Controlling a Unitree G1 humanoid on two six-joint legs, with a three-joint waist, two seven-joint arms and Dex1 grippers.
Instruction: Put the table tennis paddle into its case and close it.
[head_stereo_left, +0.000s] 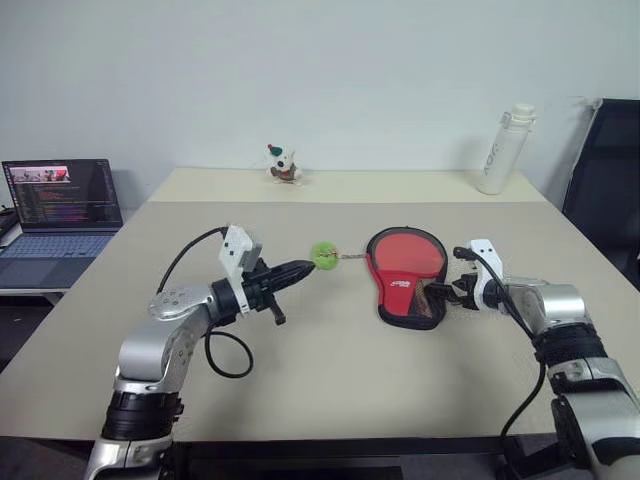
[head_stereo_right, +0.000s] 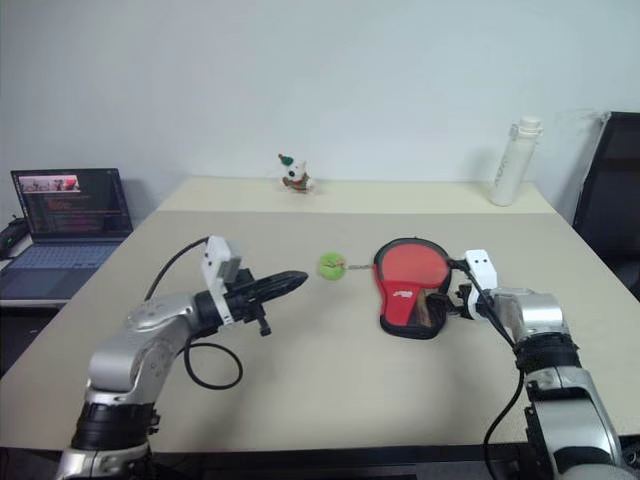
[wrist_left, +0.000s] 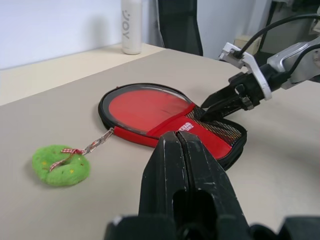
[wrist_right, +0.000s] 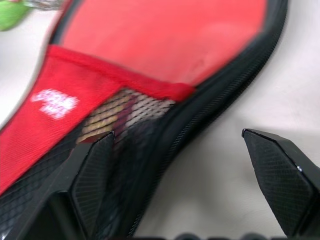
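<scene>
The case (head_stereo_left: 384, 300), black with a red logo patch, lies open on the table right of centre. The table tennis paddle (head_stereo_left: 405, 254) lies inside it, red face up, its handle under the mesh (wrist_right: 115, 112). My right gripper (head_stereo_left: 441, 295) is open at the case's narrow end. One of its fingers (wrist_right: 95, 170) is over the mesh and the other stands beyond the black rim (wrist_right: 220, 95), above the tabletop. My left gripper (head_stereo_left: 305, 268) is shut and empty, level, its tip just left of a green ball (head_stereo_left: 324, 256) chained to the case's zip.
An open laptop (head_stereo_left: 62, 205) sits on a side desk at the far left. A small toy figure (head_stereo_left: 284, 165) and a white bottle (head_stereo_left: 503, 150) stand along the table's back. A black chair (head_stereo_left: 605, 180) is at the right.
</scene>
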